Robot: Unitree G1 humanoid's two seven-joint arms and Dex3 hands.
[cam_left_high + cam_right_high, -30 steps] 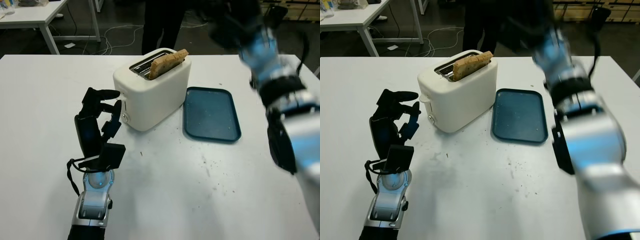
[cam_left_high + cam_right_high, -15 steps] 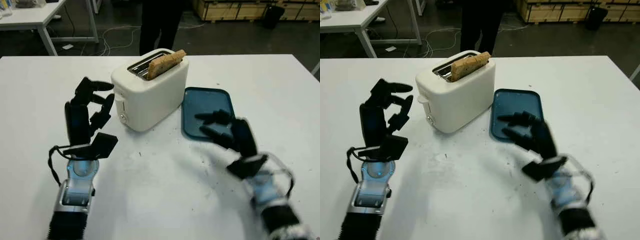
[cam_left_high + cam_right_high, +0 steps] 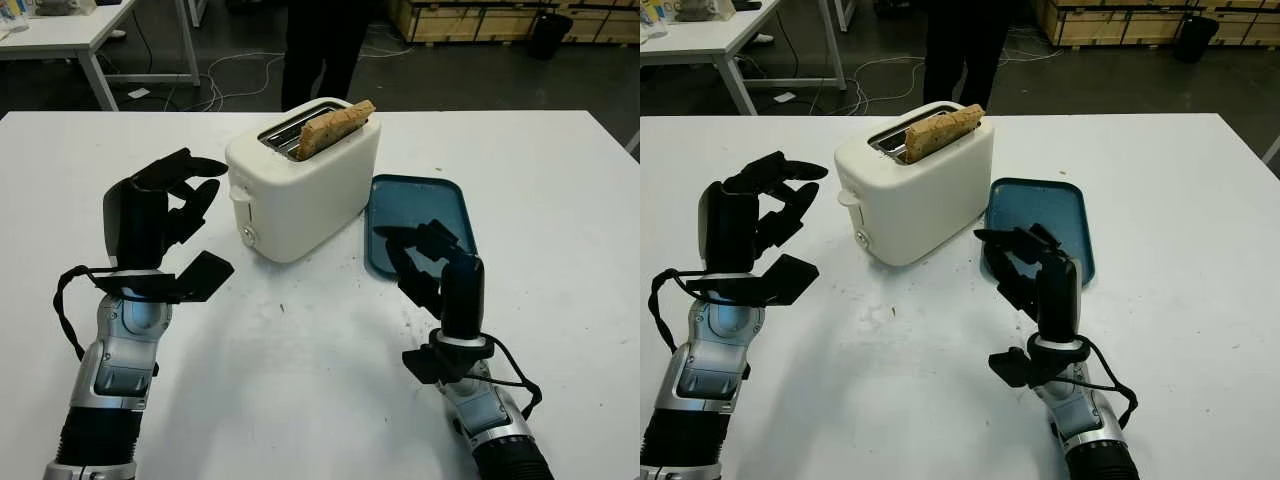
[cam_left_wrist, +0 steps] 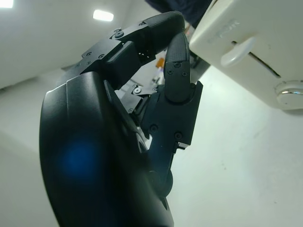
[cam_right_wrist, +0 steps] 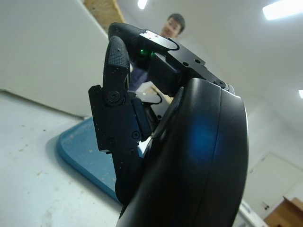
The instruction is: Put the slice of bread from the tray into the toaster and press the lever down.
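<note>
Right, head cam: bread slice stands in slot of white toaster, top poking out; lever on its end face looks up. Blue tray just beside toaster on white table. Left hand raised near lever end, not touching, fingers curled, holding nothing. Right hand at tray's near edge, fingers curled, holding nothing. Person behind table.

L wrist: fingers bent, lever close ahead.

R wrist: fingers bent, tray behind.

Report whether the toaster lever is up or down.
Up: the lever sits near the top of its slot, and the bread stands tall in the toaster.
</note>
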